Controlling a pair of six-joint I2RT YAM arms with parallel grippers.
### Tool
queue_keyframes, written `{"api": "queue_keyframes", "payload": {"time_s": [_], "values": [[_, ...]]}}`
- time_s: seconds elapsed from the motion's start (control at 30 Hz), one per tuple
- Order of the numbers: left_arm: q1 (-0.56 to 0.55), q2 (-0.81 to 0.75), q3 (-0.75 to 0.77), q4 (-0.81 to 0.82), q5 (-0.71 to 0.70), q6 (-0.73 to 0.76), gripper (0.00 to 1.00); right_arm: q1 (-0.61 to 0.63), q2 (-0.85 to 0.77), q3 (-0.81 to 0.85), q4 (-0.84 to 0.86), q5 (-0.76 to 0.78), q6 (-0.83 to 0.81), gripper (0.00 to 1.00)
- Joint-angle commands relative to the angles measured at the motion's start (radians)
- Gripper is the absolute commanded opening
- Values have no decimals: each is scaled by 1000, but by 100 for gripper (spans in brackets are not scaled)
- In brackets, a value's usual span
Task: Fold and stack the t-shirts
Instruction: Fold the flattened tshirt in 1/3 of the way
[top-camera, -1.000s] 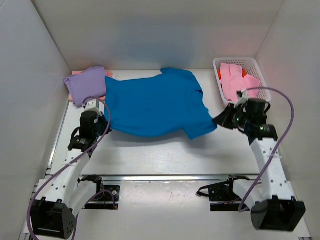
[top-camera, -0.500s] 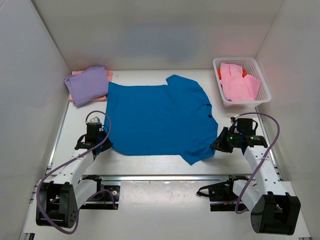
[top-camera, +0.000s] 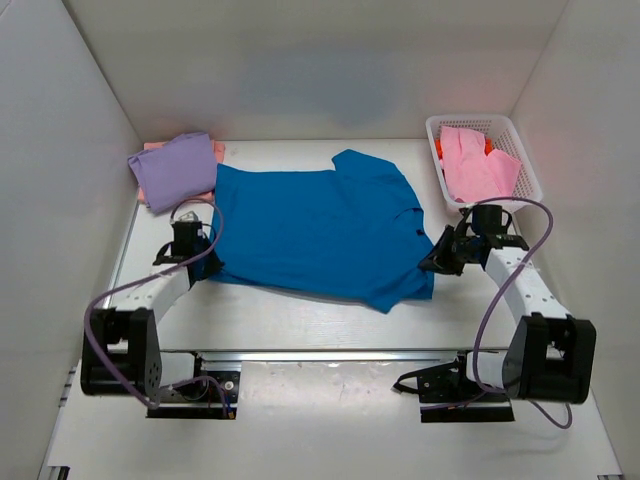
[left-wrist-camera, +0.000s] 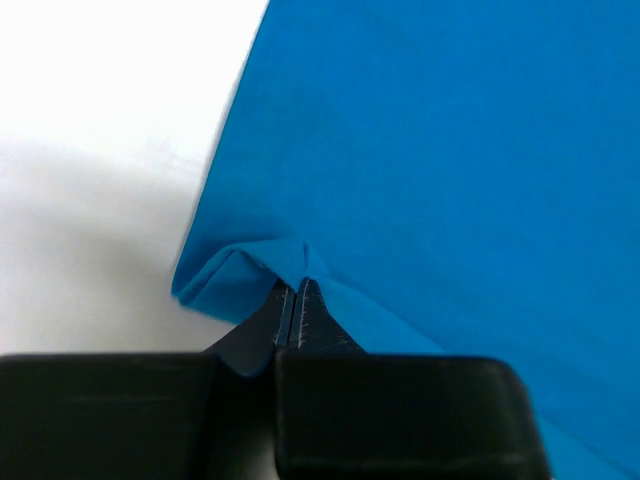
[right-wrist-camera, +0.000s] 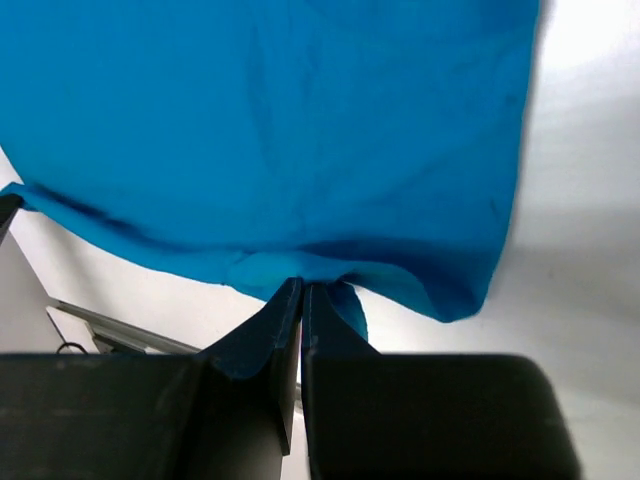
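Top external view shows us the bright blue t-shirt (top-camera: 315, 230) spread across the table (top-camera: 300, 322), left gripper (top-camera: 206, 266) clamped on its left edge, right gripper (top-camera: 429, 266) clamped on its right edge.

White-and-black left arm (top-camera: 152, 293): flat white links with rows of small dark holes, black motor housings at the joints, chunky black rounded base block (top-camera: 118, 352). White-and-black right arm (top-camera: 522, 288): same build, with its own black base block (top-camera: 548, 358). A thin lavender cable (top-camera: 90, 322) loops along the left arm, and a matching lavender cable (top-camera: 487, 310) along the right. Black left gripper (left-wrist-camera: 297, 300): two tapered matte fingers with fine tick lines on the inner faces, wide boxy black body behind. Black right gripper (right-wrist-camera: 300, 300): same tapered fingers and boxy body. Black mounting plate (top-camera: 445, 385) with thin black wires.
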Motion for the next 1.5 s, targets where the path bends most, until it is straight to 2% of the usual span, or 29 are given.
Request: {"api": "queue_keyframes", "payload": {"time_s": [0.0, 0.5, 0.53, 0.73, 0.8, 0.83, 0.9, 0.93, 0.97, 1.0, 1.17, 1.23, 1.3, 1.47], "values": [[5, 62, 53, 71, 23, 20, 0, -4, 77, 71, 76, -18, -14, 0], [28, 307, 229, 135, 52, 51, 0, 12, 419, 442, 79, -31, -17, 0], [54, 321, 239, 132, 47, 52, 0, 23, 449, 460, 84, -29, -23, 0], [61, 404, 343, 129, 49, 52, 0, 51, 636, 713, 62, -6, -39, 0], [59, 413, 364, 129, 43, 61, 9, 43, 664, 753, 56, 11, -40, 1], [64, 418, 381, 131, 50, 69, 22, 42, 684, 784, 53, 14, -48, 4], [65, 420, 397, 120, 49, 86, 23, 46, 692, 807, 37, 38, -56, 14], [64, 412, 400, 120, 49, 99, 27, 49, 689, 802, 39, 57, -65, 19], [64, 401, 392, 126, 46, 100, 43, 52, 680, 790, 38, 57, -66, 23], [64, 395, 385, 132, 52, 101, 53, 57, 651, 784, 44, 78, -70, 27], [77, 294, 317, 105, 46, 72, 57, 90, 531, 637, 73, 141, -96, 26], [68, 263, 285, 100, 46, 75, 57, 114, 491, 580, 96, 118, -115, 18], [47, 252, 237, 127, 38, 71, 54, 129, 477, 499, 130, 87, -113, 6], [-4, 359, 271, 99, 15, 54, 51, 193, 509, 433, 188, 84, -116, 1]]}}
